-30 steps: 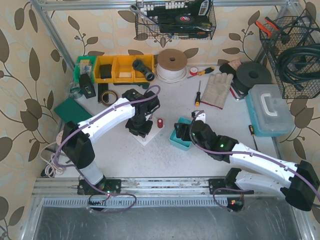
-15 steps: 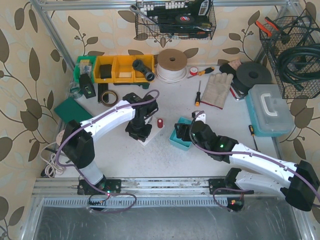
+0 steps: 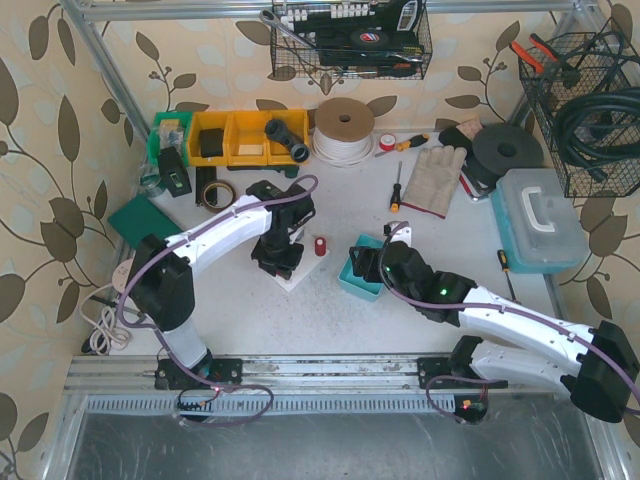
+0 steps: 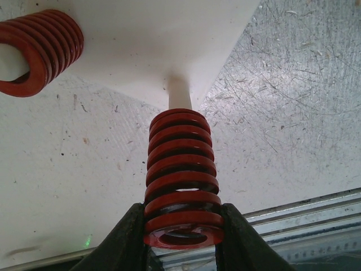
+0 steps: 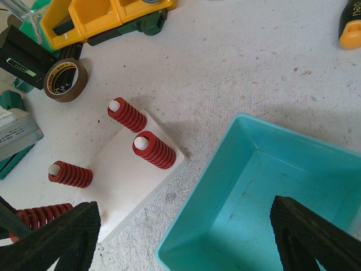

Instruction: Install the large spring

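Note:
My left gripper [image 4: 181, 217] is shut on the large red spring [image 4: 180, 169], gripping its near coils. The spring's far end meets a white peg [image 4: 179, 96] at the edge of the white base plate [image 4: 152, 39]. In the top view the left gripper [image 3: 277, 250] sits over the plate [image 3: 303, 277]. In the right wrist view the held spring [image 5: 35, 217] lies at the plate's lower left, and three red springs [image 5: 155, 150] sit on pegs. My right gripper [image 5: 186, 237] is open and empty above the teal bin [image 5: 265, 186].
Yellow parts bins [image 3: 235, 137], a tape roll [image 3: 213, 194] and a black meter [image 3: 172, 173] stand behind the plate. A glove [image 3: 430, 180], screwdrivers and a blue case [image 3: 540, 220] lie at the right. A green box [image 3: 140, 220] is at the left.
My left arm has shifted slightly left, with the gripper staying over the plate and still holding the spring. The right arm has not moved.

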`<action>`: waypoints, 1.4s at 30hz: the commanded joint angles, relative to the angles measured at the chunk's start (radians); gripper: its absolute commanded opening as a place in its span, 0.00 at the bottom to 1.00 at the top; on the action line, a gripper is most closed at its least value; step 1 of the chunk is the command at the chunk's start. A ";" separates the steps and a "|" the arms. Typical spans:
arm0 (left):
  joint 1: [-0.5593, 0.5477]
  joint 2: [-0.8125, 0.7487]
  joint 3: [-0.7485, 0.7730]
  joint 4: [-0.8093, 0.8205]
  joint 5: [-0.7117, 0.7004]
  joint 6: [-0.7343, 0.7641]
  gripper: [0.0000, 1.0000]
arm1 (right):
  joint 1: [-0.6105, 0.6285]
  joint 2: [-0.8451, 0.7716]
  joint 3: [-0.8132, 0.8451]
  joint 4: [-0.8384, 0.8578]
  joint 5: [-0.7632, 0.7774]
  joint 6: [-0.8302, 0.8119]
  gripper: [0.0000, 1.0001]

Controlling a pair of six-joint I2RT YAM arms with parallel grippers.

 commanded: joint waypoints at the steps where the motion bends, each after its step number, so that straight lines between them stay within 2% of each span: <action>1: 0.026 0.006 0.019 -0.018 0.022 0.026 0.00 | -0.005 -0.017 -0.021 0.016 0.014 0.003 0.81; 8: 0.034 0.045 0.017 0.006 0.080 0.033 0.00 | -0.007 -0.022 -0.027 0.022 0.012 0.006 0.81; 26: 0.036 0.173 0.106 -0.005 0.113 0.009 0.00 | -0.012 -0.038 -0.041 0.034 -0.003 0.006 0.81; 37: 0.036 0.194 0.157 -0.015 0.083 -0.010 0.00 | -0.014 -0.063 -0.068 0.067 0.001 0.004 0.82; 38: 0.036 0.193 0.158 -0.015 0.080 -0.013 0.01 | -0.014 -0.061 -0.067 0.065 0.000 0.004 0.82; 42: 0.036 0.181 0.159 -0.008 0.077 -0.020 0.18 | -0.014 -0.061 -0.066 0.064 0.000 0.004 0.82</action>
